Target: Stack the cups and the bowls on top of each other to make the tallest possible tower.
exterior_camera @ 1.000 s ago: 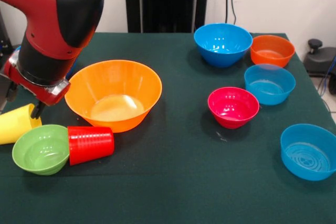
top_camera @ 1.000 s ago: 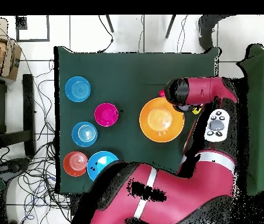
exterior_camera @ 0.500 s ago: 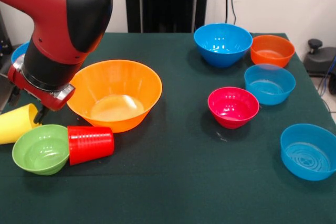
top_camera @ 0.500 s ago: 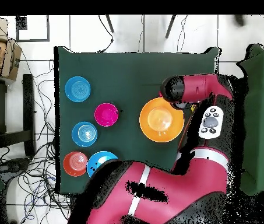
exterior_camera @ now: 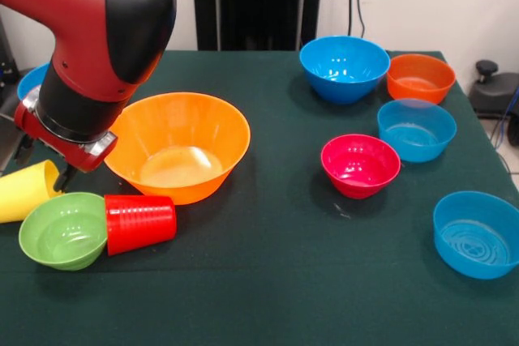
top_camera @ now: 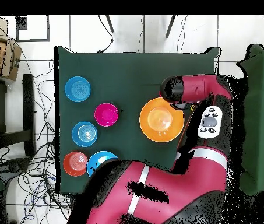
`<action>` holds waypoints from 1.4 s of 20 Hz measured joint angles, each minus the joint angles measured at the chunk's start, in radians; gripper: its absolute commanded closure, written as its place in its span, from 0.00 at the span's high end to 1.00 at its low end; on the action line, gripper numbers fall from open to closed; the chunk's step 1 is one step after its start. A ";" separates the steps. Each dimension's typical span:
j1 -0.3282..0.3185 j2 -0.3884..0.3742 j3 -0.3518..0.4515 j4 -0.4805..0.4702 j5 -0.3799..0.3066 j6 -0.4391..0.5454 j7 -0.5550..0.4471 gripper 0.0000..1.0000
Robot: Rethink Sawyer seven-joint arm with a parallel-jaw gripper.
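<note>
- Front view: the arm (exterior_camera: 89, 46) comes down at the left, and its hand (exterior_camera: 58, 174) shows two dark fingers, spread apart, just above the yellow cup (exterior_camera: 24, 190).
- The yellow cup lies on its side at the bench's (exterior_camera: 268, 281) left edge; the red cup (exterior_camera: 139, 223) also lies on its side, touching the green bowl (exterior_camera: 62, 230), which tilts a little; the big orange bowl (exterior_camera: 178, 145) stands upright just behind them, empty, so no tower is begun.
- Well apart to the right stand a deep blue bowl (exterior_camera: 345, 67), a small orange bowl (exterior_camera: 420, 77), a pale blue bowl (exterior_camera: 416, 129), a pink bowl (exterior_camera: 360, 164) and another blue bowl (exterior_camera: 477, 233); a sliver of blue (exterior_camera: 32, 79) shows behind the arm.
- Handling, as I judge it: all look like thin glossy plastic, light, stiff and slippery; a lying cup may roll when nudged, so pinching across its rim wall seems safest; bowls offer only their rims.
- Overhead view: the arm (top_camera: 175, 169) covers the cups and the green bowl; the big orange bowl (top_camera: 161, 119) sits beside the wrist, the other bowls clustered across the bench (top_camera: 128, 70).
</note>
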 measured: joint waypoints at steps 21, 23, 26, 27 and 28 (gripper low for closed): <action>0.001 0.021 -0.051 -0.012 0.001 0.000 0.000 1.00; 0.001 0.024 -0.058 -0.016 0.001 0.000 0.000 1.00; 0.003 0.029 -0.067 -0.021 0.001 0.000 0.000 1.00; 0.003 0.030 -0.069 -0.022 0.001 0.000 0.000 1.00; 0.003 0.031 -0.072 -0.023 0.001 0.000 0.000 1.00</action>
